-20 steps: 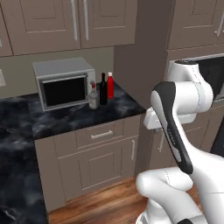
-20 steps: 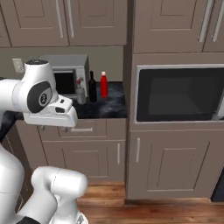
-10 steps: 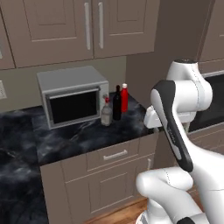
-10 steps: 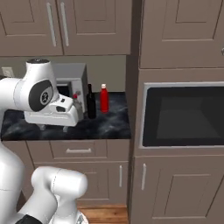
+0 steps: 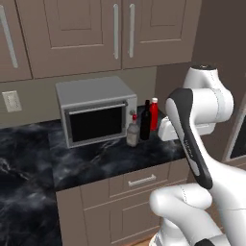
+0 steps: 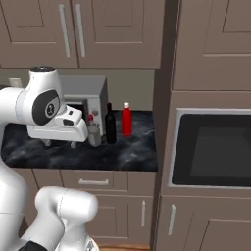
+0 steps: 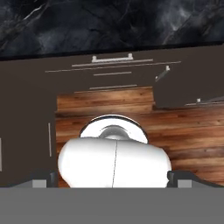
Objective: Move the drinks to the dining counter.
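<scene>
As the fingertips point(image 7: 40, 180) sit far apart at both bottom corners of the hand view, the gripper point(image 6: 60, 143) is released, jaws spread wide, grasping nothing. The hand points straight down, out in front of the black marble counter point(image 6: 122, 154). Below it are the brown drawer fronts point(image 7: 109, 74) and the wood floor point(image 7: 188, 127).

Three drinks stand in a tight group on the counter, beyond the hand toward the wall, about level with it:
- The squat clear red-capped bottle point(image 6: 93, 132) is nearest the hand. In the right base view it looks just beside the hand's casing; I can't tell if it touches.
- The tall dark wine bottle point(image 6: 111, 124) is just past it, upright.
- The slim red bottle point(image 6: 126, 119) with a white cap is farthest from the hand, upright and close to the wine bottle.

The same three show in the left base view: squat bottle point(image 5: 133, 132), wine bottle point(image 5: 145, 121), red bottle point(image 5: 153, 114). There the hand sits just beside the red one.

A silver microwave point(image 5: 96, 115) stands behind the hand's far side, door shut, right next to the squat bottle. A drawer handle point(image 5: 142, 180) is under the counter edge below the bottles. Upper cabinets point(image 6: 78, 29) are overhead. A built-in oven point(image 6: 215, 147) is well off past the red bottle, in the tall cabinet column. A wall outlet point(image 5: 10, 101) is beyond the microwave.
</scene>
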Available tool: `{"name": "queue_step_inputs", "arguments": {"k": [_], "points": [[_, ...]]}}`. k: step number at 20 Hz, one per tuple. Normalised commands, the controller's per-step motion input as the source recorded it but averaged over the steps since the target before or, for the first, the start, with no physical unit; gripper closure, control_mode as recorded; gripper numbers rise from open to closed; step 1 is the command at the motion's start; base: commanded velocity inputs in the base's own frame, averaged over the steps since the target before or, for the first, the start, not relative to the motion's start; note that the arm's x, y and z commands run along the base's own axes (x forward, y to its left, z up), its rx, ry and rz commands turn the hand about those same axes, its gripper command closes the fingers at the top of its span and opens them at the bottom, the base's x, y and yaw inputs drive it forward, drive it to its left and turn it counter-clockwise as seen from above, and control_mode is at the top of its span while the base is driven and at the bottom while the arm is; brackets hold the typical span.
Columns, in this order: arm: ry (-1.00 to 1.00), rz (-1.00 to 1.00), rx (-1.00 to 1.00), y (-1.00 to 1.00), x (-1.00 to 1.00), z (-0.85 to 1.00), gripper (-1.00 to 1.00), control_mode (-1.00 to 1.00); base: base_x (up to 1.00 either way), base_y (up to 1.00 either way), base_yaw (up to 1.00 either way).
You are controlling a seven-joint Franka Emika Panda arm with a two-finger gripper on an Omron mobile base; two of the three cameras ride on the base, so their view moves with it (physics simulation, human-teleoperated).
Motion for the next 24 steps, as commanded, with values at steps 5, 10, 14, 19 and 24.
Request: {"name": "queue_step_inputs", "arguments": {"k": [5,10,14,19,24], "points": [[0.00,0.00,0.00,0.00,0.00,0.00,-1.00,1.00,0.30,0.12,0.09],[0.00,0.00,0.00,0.00,0.00,0.00,-1.00,1.00,0.23,0.12,0.14],[0.00,0.00,0.00,0.00,0.00,0.00,-1.00,1.00,0.23,0.00,0.20],[0.00,0.00,0.00,0.00,0.00,0.00,-1.00,1.00,0.50,0.00,0.15],[0.00,0.00,0.00,0.00,0.00,0.00,-1.00,1.00,0.60,0.00,0.10]]}}
